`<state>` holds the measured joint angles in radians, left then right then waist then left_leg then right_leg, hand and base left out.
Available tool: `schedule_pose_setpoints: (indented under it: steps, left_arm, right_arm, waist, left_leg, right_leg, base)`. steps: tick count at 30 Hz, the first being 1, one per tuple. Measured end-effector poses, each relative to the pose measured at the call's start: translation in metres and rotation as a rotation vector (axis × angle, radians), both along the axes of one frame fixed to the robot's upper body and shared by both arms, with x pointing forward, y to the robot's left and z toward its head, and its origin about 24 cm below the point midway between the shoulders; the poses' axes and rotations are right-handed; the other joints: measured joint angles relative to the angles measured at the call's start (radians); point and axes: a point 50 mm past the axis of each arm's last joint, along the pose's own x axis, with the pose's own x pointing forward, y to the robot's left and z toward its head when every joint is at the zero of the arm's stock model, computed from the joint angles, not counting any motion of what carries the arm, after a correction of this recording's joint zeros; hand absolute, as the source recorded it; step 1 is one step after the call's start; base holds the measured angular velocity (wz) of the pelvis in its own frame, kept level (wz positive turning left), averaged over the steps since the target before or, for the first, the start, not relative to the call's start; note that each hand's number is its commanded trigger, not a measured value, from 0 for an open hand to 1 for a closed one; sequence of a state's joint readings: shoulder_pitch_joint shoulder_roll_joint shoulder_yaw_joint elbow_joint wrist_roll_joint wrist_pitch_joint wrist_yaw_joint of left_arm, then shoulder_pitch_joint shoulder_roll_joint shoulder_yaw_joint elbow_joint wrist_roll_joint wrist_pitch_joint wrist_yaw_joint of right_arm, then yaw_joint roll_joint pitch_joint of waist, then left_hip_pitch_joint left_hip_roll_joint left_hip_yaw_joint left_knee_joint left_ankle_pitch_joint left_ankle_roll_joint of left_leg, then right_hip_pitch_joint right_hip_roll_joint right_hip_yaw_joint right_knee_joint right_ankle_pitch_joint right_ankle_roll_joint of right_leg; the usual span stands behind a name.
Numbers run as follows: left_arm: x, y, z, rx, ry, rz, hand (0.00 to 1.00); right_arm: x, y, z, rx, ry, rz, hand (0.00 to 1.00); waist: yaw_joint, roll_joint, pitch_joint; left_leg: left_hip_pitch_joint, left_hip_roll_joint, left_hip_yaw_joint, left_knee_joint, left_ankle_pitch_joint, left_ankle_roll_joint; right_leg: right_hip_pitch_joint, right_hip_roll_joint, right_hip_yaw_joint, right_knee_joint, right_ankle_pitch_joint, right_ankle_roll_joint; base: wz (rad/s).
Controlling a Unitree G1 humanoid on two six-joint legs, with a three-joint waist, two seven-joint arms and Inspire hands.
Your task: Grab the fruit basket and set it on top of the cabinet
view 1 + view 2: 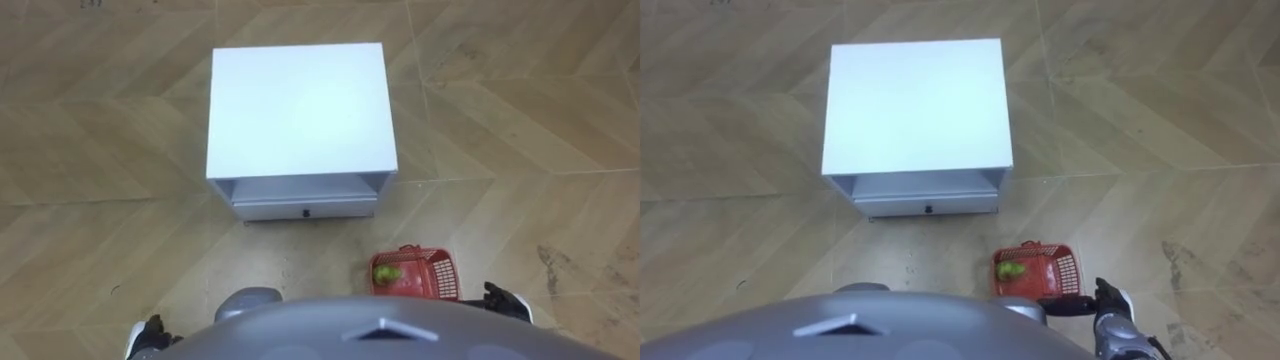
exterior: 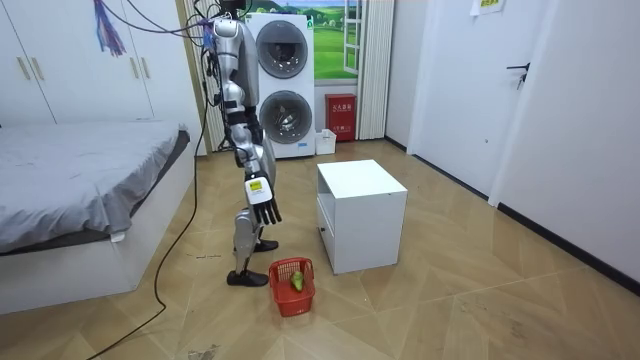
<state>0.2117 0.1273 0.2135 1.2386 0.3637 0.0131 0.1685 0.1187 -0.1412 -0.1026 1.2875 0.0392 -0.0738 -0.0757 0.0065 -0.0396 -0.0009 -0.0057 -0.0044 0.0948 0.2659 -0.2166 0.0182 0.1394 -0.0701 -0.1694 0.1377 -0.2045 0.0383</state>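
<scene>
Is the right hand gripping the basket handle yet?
No, the fruit basket sits on the floor while the right hand hangs open above it, apart from the handle.

Left and right eye: are looking steeply down from the robot's head, close above the white cabinet (image 1: 300,105) and wooden floor (image 1: 520,120).
Room camera: is standing farther off at the robot's right side, facing bed (image 2: 80,170) and washing machines (image 2: 285,80).
Shared part: all are showing the cabinet and the red basket (image 1: 438,278).
</scene>
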Motion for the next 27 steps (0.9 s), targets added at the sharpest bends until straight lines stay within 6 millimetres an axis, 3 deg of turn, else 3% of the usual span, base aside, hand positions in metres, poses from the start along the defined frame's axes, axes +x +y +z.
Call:
schedule_pose_setpoints:
  steps: [17, 22, 27]
  left_arm:
    - [0.004, 0.000, 0.000, 0.014, -0.019, -0.005, 0.00]
    - [0.008, 0.000, 0.001, 0.016, -0.031, -0.009, 0.00]
    - [0.005, 0.003, 0.001, 0.019, -0.025, 0.016, 0.00]
  right_arm:
    - [-0.005, -0.002, 0.000, -0.024, 0.015, -0.003, 0.00]
    - [-0.012, -0.003, 0.000, -0.040, 0.037, -0.017, 0.00]
    - [-0.010, -0.005, 0.001, -0.053, 0.042, 0.015, 0.00]
  waist:
    - [-0.005, 0.008, 0.0046]
    - [-0.013, 0.008, 0.0010]
    - [-0.026, 0.017, 0.0041]
  left_leg:
    - [-0.006, -0.008, -0.013, 0.004, 0.000, 0.002]
    - [-0.022, -0.023, -0.009, 0.012, 0.001, 0.020]
    - [-0.040, -0.027, 0.012, 0.036, -0.007, 0.046]
  right_leg:
    - [0.001, -0.009, -0.013, 0.017, -0.005, 0.006]
    - [-0.036, -0.031, -0.027, 0.066, -0.015, 0.018]
    - [-0.120, -0.055, -0.024, 0.201, -0.014, 0.018]
  base:
    - [0.02]
    - [0.04]
    - [-0.10]
